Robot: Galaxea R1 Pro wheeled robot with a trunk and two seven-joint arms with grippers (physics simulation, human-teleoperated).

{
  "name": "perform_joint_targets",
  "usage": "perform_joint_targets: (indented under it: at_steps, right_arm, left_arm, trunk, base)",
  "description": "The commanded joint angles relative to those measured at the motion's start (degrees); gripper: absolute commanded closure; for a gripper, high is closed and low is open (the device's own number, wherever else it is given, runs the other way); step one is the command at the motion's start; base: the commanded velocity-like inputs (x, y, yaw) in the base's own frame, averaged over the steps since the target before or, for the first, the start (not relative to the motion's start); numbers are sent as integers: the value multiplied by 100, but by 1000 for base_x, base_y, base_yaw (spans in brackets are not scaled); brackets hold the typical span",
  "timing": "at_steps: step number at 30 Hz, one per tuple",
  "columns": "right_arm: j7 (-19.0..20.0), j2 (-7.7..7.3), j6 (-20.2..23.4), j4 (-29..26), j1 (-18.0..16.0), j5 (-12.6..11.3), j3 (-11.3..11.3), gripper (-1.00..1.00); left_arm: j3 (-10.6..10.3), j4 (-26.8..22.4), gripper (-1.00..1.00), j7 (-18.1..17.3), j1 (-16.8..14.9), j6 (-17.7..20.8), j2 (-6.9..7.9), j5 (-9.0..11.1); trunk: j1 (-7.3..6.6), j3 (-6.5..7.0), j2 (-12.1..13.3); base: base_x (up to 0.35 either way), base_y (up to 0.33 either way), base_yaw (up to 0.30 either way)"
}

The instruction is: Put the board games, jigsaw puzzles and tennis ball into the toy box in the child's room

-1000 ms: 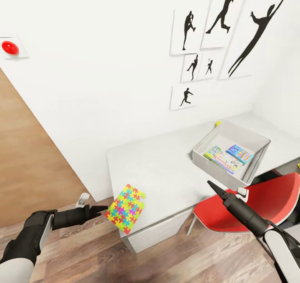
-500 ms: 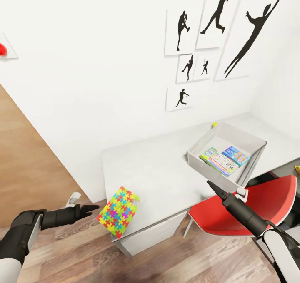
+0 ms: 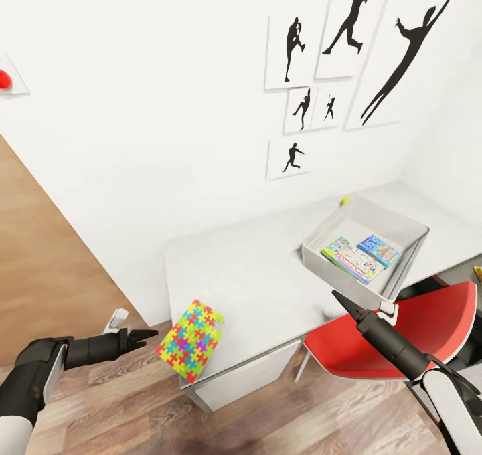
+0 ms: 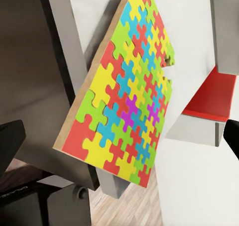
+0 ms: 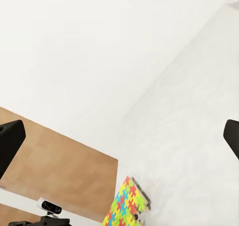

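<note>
- A white wall hung with black sports silhouettes backs the long pale table (image 3: 268,267), with wooden floor below and a red chair (image 3: 428,328) tucked under the table's right part
- The jigsaw puzzle (image 3: 191,339) lies at the table's near left corner, overhanging the edge toward the left gripper (image 3: 144,336); in the left wrist view the puzzle (image 4: 127,91) sits straight ahead between the finger tips at the frame's sides
- The left jaws stand apart and empty, just beside the puzzle but not touching it
- The overhang is the useful part: judging from the angle, sliding one finger under and one over the free edge gives a firm pinch on a thin flat piece
- Go in level with the tabletop, or the lower finger may catch the table edge or push the puzzle away
- The toy box (image 3: 402,222) sits well apart to the right, with three flat game boxes (image 3: 361,254) inside and a yellow ball (image 3: 345,201) just behind its far rim
- The right gripper (image 3: 338,299) hovers near the box's front, fingers spread in its wrist view, holding nothing
- Carrying will need a lift clear of the box's rim before release
</note>
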Motion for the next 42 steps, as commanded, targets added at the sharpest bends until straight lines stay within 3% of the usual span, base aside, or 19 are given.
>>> perform_joint_targets:
  at_steps: [1,31,42]
  right_arm:
    - [-3,0,46,-1,-4,-43,-4,-100]
    - [-28,10,63,-5,-4,-43,2,-100]
    - [-33,11,64,-5,-4,-43,26,-100]
  left_arm:
    - [17,-4,-100,-49,-6,54,-2,-49]
    - [24,-4,-100,-49,-6,75,-1,-43]
    - [24,-4,-100,-43,-6,118,7,-48]
  trunk:
    - [3,-10,-10]
    - [3,-10,-10]
    - [245,-207,-452]
  base:
    - [0,0,0]
    - [0,-31,0]
    - [0,-1,0]
